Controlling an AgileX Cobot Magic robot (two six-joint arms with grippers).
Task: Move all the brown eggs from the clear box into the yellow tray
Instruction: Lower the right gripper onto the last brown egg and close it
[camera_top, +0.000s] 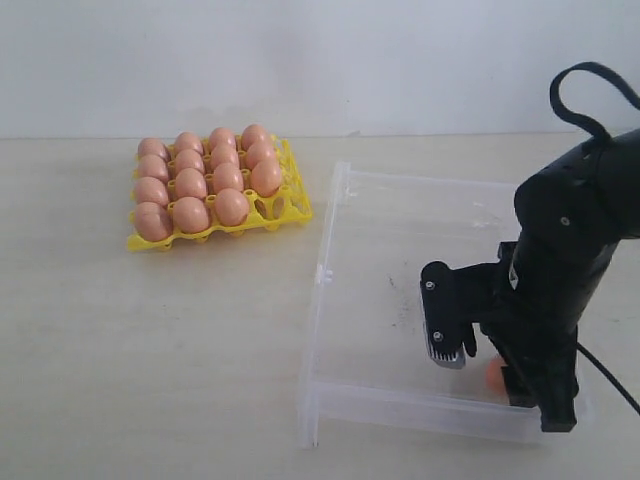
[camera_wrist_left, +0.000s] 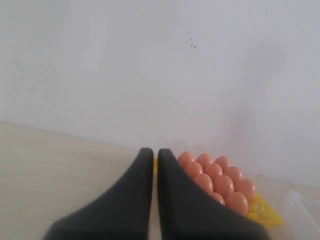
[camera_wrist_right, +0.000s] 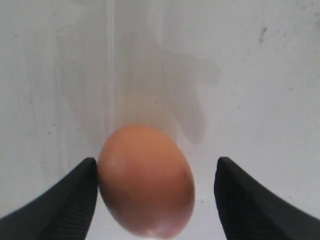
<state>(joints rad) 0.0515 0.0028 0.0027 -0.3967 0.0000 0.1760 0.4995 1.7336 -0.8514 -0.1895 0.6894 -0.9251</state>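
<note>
Last brown egg (camera_wrist_right: 146, 181) lay on the clear box (camera_top: 322, 300) floor between right gripper (camera_wrist_right: 156, 167) jaws, which stood apart, one seemingly touching it. Smooth, light, fragile, probably slippery; grip gently across its middle. Left gripper (camera_wrist_left: 155, 156) jaws together high above the table.

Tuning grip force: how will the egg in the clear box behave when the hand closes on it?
The egg looks smooth and rounded, so it may slip or roll on the flat floor of the box if one finger pushes first. If real, its shell is probably fragile; squeeze gently.
</note>
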